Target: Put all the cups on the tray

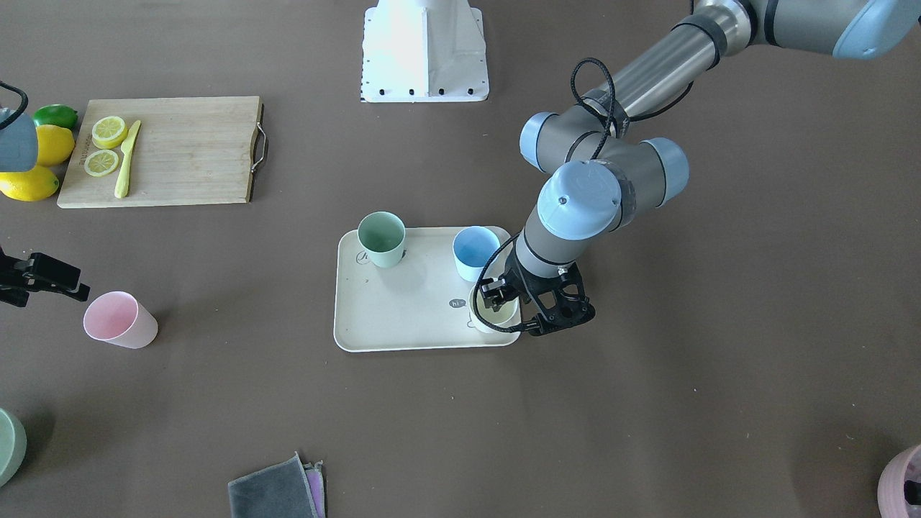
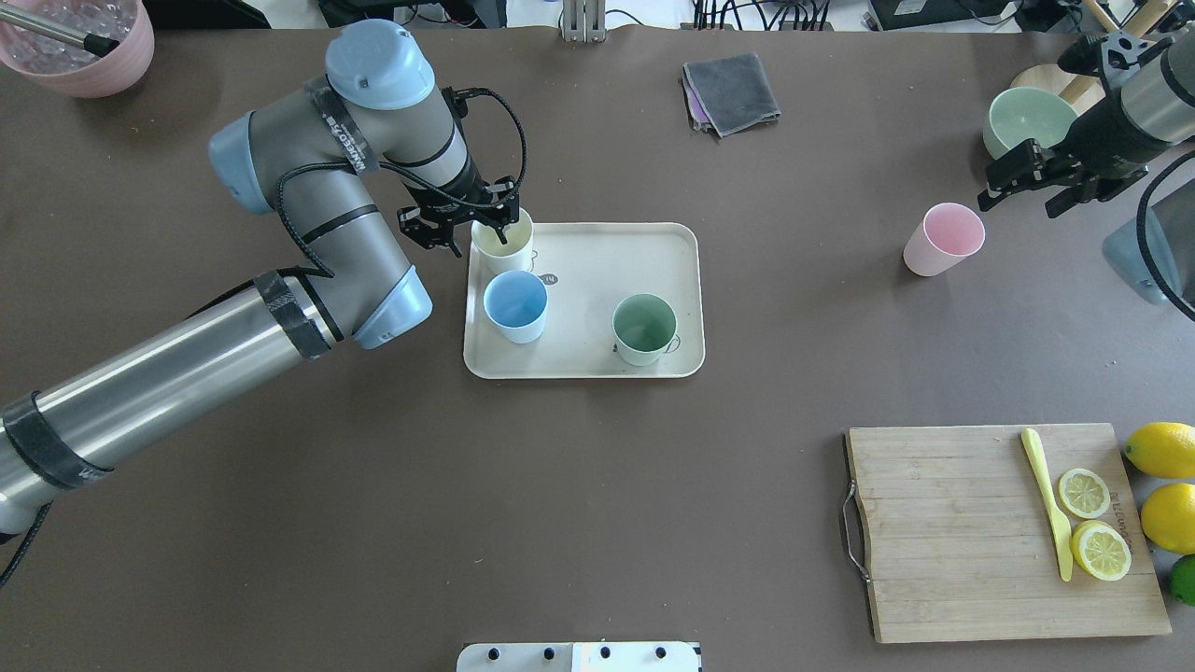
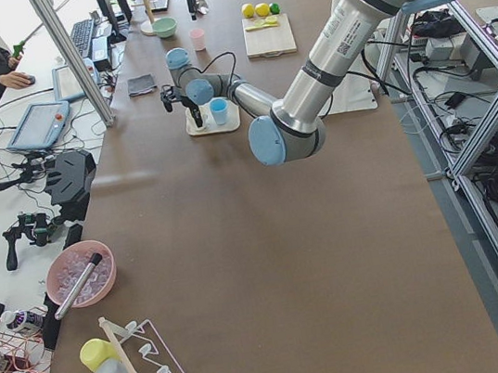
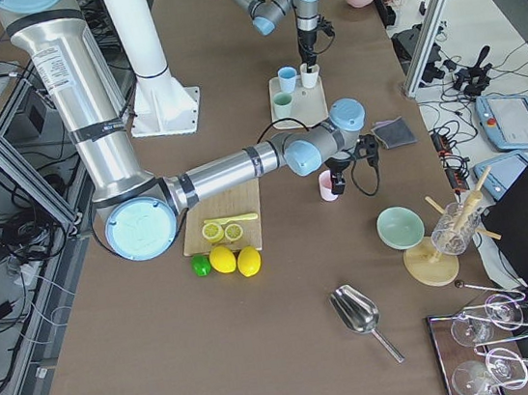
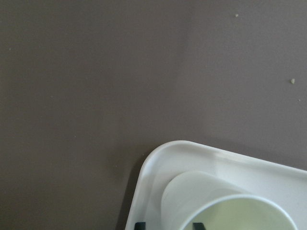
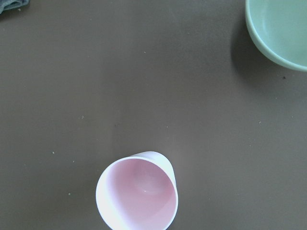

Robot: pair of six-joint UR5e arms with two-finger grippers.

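Note:
The beige tray (image 2: pixel 597 271) lies mid-table with three cups standing on it: blue (image 2: pixel 515 306), sage green (image 2: pixel 644 329) and cream-yellow (image 2: pixel 502 245). My left gripper (image 2: pixel 471 229) is open over the tray's far-left corner. One finger is inside the cream cup and the other outside, astride its wall. In the left wrist view the cream cup (image 5: pixel 192 196) stands in the tray's corner (image 5: pixel 158 163). The pink cup (image 2: pixel 943 240) stands upright on the bare table right of the tray. My right gripper (image 2: pixel 1032 191) hovers open just beyond it. In the right wrist view the pink cup (image 6: pixel 136 194) is low.
A sage-green bowl (image 2: pixel 1027 117) stands close behind the right gripper. A wooden cutting board (image 2: pixel 952 532) with lemon slices and a yellow knife lies front right, whole lemons beside it. A grey cloth (image 2: pixel 731 91) lies at the back, a pink pot (image 2: pixel 79 47) far left.

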